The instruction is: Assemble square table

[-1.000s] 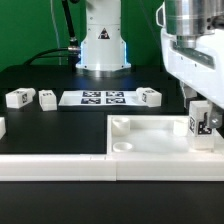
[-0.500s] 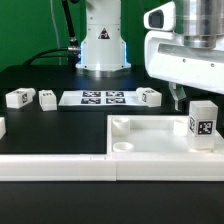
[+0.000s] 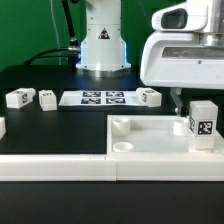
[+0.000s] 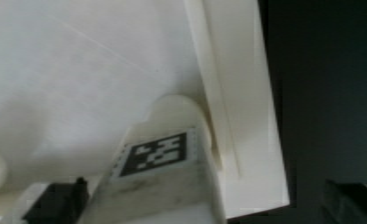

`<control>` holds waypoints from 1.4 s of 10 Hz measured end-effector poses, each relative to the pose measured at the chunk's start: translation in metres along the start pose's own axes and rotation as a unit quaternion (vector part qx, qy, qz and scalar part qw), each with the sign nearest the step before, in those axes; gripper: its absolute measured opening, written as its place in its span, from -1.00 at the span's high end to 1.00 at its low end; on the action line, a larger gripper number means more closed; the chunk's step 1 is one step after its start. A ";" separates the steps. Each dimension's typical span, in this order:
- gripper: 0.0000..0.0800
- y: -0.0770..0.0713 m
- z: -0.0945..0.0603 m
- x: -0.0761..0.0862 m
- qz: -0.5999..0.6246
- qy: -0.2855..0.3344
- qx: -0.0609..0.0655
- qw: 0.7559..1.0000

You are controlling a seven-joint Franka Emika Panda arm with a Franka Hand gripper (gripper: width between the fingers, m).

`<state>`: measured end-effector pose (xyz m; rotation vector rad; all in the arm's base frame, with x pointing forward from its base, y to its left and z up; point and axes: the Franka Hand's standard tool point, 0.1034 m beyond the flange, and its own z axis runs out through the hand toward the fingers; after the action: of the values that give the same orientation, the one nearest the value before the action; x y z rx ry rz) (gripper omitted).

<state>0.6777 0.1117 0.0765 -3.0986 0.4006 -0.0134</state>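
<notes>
The white square tabletop (image 3: 155,141) lies at the front of the exterior view's right, with a raised rim and a round boss in its near-left corner. A white tag-marked leg (image 3: 203,122) stands upright in its right corner. My gripper (image 3: 187,101) hangs just above and behind that leg, open and holding nothing. In the wrist view the leg (image 4: 162,155) stands against the tabletop's rim (image 4: 233,80), and my gripper (image 4: 201,205) has its dark fingers (image 4: 55,202) wide apart on either side of it.
Three loose legs lie at the back: two on the exterior view's left (image 3: 18,98) (image 3: 46,98) and one further right (image 3: 150,96). The marker board (image 3: 98,98) lies between them. A long white rail (image 3: 55,166) runs along the front. The arm's base (image 3: 100,45) stands behind.
My gripper let go of the leg, which stays upright in the tabletop's right corner, and stayed at the same height, drifting a little toward the exterior view's left.
</notes>
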 end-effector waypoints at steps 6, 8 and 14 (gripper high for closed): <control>-0.62 0.020 0.001 0.014 -0.159 0.027 0.003 0.987; -0.04 0.018 0.001 0.014 -0.150 0.027 0.004 0.988; 0.28 0.015 0.002 0.012 0.073 0.022 0.014 0.997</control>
<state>0.6853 0.0938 0.0740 -3.0372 0.6203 -0.0850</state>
